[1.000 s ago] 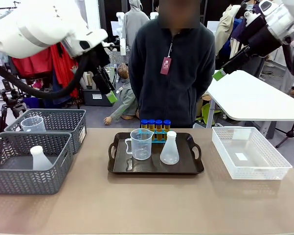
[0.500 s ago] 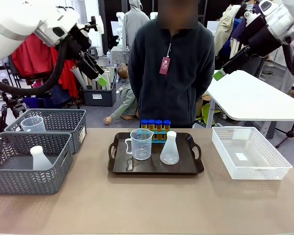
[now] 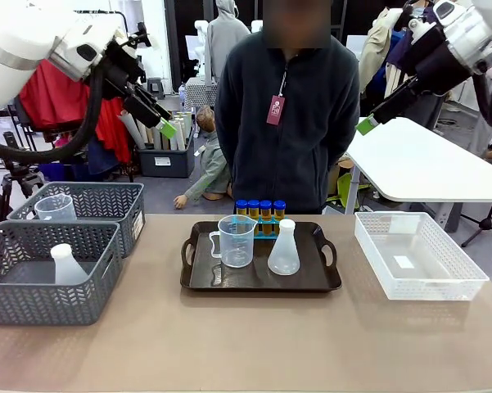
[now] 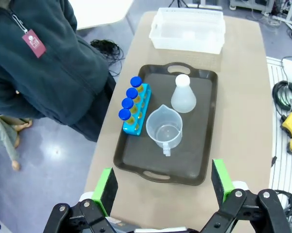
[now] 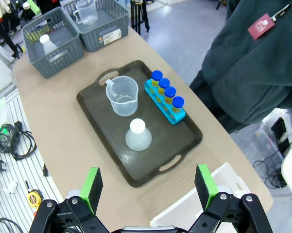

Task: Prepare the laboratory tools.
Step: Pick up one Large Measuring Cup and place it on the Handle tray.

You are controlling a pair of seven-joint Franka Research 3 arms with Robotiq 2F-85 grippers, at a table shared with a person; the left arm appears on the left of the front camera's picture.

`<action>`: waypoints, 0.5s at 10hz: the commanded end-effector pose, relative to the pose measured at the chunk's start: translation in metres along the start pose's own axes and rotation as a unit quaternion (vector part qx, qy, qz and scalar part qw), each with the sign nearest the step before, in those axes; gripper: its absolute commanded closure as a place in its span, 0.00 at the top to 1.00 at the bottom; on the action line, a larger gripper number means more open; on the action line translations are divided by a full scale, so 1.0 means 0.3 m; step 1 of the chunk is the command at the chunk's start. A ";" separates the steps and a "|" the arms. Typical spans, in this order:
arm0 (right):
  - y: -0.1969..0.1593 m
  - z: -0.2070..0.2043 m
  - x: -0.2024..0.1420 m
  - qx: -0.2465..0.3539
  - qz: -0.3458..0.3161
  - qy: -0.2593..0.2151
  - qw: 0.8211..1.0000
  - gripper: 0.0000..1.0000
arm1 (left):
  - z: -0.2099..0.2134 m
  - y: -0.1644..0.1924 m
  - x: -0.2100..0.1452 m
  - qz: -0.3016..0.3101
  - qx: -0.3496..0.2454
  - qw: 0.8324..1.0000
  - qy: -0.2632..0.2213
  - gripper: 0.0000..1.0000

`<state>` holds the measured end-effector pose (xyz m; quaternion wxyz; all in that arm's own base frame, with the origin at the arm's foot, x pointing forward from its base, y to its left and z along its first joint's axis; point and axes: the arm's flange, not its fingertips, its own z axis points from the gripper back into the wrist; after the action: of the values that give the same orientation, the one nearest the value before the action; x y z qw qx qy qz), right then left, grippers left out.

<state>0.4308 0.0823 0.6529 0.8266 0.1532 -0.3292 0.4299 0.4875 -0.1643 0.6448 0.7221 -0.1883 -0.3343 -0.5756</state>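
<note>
A black handled tray point(image 3: 198, 278) sits mid-table. On it stand a clear handled beaker point(image 3: 236, 241), a translucent white conical flask point(image 3: 284, 248) and a low blue rack point(image 3: 259, 229) with four blue-capped amber tubes point(image 3: 259, 207). My left gripper point(image 3: 168, 128) hangs high at the back left, far above the table. Its wrist view looks down on the beaker point(image 4: 164, 128), flask point(image 4: 183, 94) and rack point(image 4: 136, 109) between open fingers point(image 4: 105, 187). My right gripper point(image 3: 366, 124) is raised at the upper right, open and empty, to the right of the flask point(image 5: 138, 136) and beaker point(image 5: 122, 94).
Two grey baskets point(image 3: 106, 246) at the table's left hold a second flask point(image 3: 65, 266) and a second beaker point(image 3: 56, 207). A white mesh basket point(image 3: 417, 286) stands at the right. A person in a dark fleece point(image 3: 286, 123) stands behind the tray.
My left arm has swung up and to the left, away from the tray. The right arm and the things on the tray have not moved.
</note>
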 end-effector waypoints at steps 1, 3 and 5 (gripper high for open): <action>-0.003 0.004 0.000 0.002 0.000 -0.004 1.000 1.00 | 0.006 0.000 -0.024 -0.002 0.000 1.000 -0.018 1.00; -0.003 0.004 0.000 0.002 0.000 -0.004 1.000 1.00 | -0.001 -0.007 -0.009 -0.008 -0.010 1.000 0.004 1.00; -0.003 0.004 0.000 0.002 0.000 -0.004 1.000 1.00 | 0.002 0.002 -0.002 0.002 0.000 1.000 -0.002 1.00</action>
<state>0.4308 0.0823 0.6529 0.8266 0.1532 -0.3292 0.4299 0.4877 -0.1644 0.6439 0.7223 -0.1907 -0.3323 -0.5758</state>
